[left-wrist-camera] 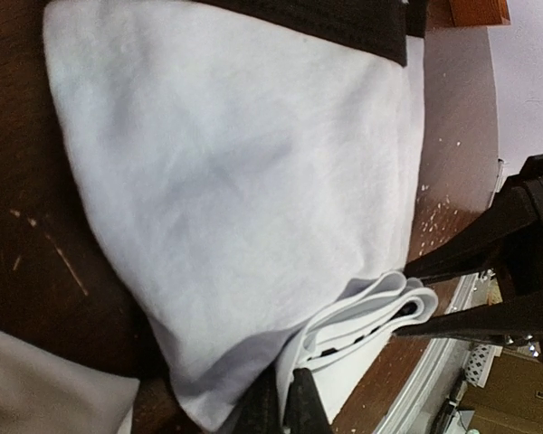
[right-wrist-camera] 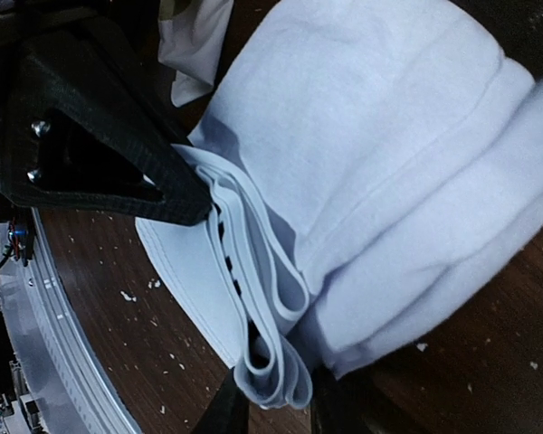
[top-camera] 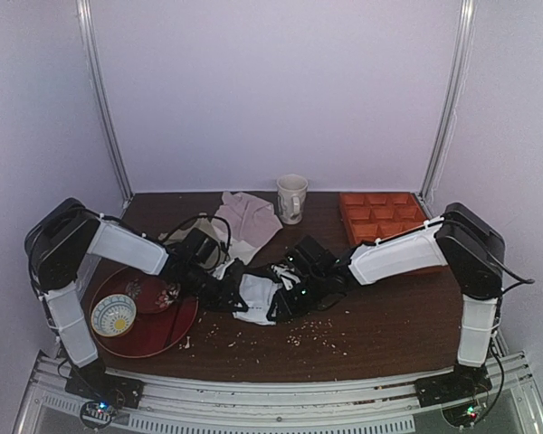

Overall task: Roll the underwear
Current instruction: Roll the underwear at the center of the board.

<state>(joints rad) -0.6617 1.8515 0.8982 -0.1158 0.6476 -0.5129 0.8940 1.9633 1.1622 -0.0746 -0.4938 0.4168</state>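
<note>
The white underwear (top-camera: 257,297) lies bunched at the table's middle, between both grippers. In the left wrist view its white body (left-wrist-camera: 244,163) fills the frame, with a black hem (left-wrist-camera: 344,23) at the top and the folded waistband layers (left-wrist-camera: 385,312) at the lower right. My left gripper (left-wrist-camera: 288,407) is shut on the cloth's near edge. In the right wrist view my right gripper (right-wrist-camera: 276,411) is shut on the stacked waistband folds (right-wrist-camera: 271,348), below the rolled white body (right-wrist-camera: 389,154). Black lettering shows between the folds. The left gripper (top-camera: 233,287) and the right gripper (top-camera: 285,297) nearly touch.
A white mug (top-camera: 291,197) and a pale pinkish-grey cloth (top-camera: 250,217) lie at the back. An orange compartment tray (top-camera: 380,215) sits at the back right. A red plate (top-camera: 163,325) with a patterned bowl (top-camera: 114,315) is at the left. Crumbs (top-camera: 312,330) dot the wood.
</note>
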